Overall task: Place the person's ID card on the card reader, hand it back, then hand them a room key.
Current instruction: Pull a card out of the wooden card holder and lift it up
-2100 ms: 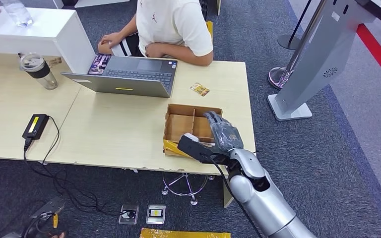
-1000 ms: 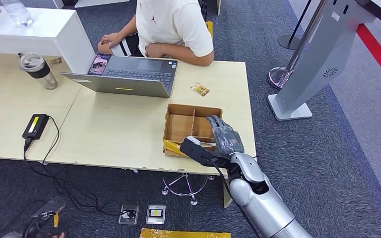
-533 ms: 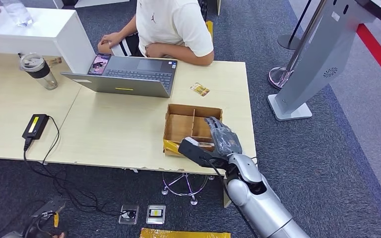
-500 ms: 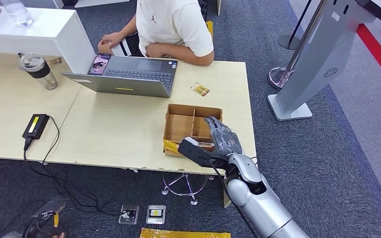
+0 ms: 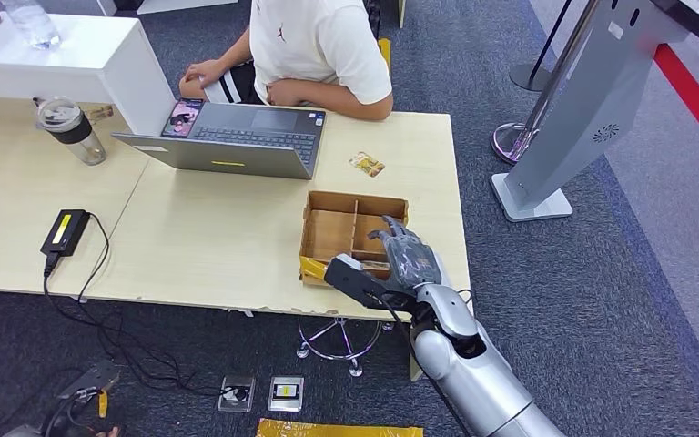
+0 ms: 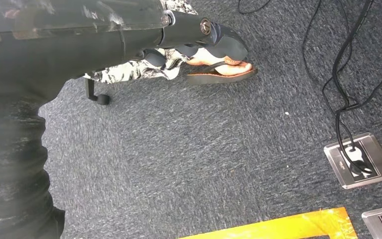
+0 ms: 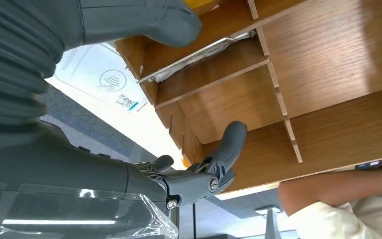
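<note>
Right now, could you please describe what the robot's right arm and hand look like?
The right arm is smooth silver metal with rounded segments. A black cable runs along it toward the wrist. The right hand is dark grey, with a ribbed grey cover behind it and a thick grey thumb.

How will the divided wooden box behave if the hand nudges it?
The box looks like thin wood panels, so probably stiff and light. It sits flat and low on the table, so it should slide rather than tip. The right hand is over its near compartment; its thin dividers may be fragile.
</note>
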You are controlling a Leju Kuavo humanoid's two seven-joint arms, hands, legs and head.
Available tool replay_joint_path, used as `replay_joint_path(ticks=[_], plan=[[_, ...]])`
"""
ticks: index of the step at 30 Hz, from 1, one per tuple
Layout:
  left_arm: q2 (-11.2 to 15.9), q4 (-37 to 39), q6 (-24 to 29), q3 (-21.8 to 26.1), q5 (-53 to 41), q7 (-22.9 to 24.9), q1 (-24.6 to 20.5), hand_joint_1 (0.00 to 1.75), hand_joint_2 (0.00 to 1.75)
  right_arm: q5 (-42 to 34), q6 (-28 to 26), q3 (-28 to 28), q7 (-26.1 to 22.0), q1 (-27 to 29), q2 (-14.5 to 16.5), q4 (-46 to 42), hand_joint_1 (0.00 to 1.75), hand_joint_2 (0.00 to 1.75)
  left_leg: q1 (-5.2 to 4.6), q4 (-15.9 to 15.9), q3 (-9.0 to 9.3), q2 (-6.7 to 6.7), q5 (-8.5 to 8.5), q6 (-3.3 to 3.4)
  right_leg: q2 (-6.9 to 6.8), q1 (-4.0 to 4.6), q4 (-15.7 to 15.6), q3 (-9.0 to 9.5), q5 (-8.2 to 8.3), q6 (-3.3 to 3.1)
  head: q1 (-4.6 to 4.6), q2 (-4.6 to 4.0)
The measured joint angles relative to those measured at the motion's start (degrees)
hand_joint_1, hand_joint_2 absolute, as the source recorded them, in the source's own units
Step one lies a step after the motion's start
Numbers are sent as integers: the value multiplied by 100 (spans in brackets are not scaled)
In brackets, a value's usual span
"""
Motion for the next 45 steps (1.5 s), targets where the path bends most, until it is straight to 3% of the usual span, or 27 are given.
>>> replay_joint_path(ticks=[3,10,17,26,36,45], plan=[[0,0,0,0,1,0,0,0,175,4,-6,9,-5,0,1,22,95,175,0,0,0,0,0,0,0,0,0,0,0,0,0,0],[2,0,1,0,1,0,1,0,175,8,-13,40,-5,1,1,41,110,175,0,0,0,0,0,0,0,0,0,0,0,0,0,0],[2,0,2,5,1,0,2,0,175,13,-22,57,-5,1,1,54,155,175,0,0,0,0,0,0,0,0,0,0,0,0,0,0],[2,0,1,96,-37,0,2,0,175,14,-66,82,-3,1,1,105,159,175,0,0,0,0,0,0,0,0,0,0,0,0,0,0],[0,0,-10,98,-144,0,0,0,175,5,-232,90,-4,1,-2,137,175,175,0,0,1,0,0,0,0,0,-1,0,0,0,0,0],[0,0,79,148,-237,-114,22,0,175,-131,-1081,-115,-472,-16,-85,-401,175,175,0,0,1,0,0,0,1,0,0,0,0,0,-1,0]])
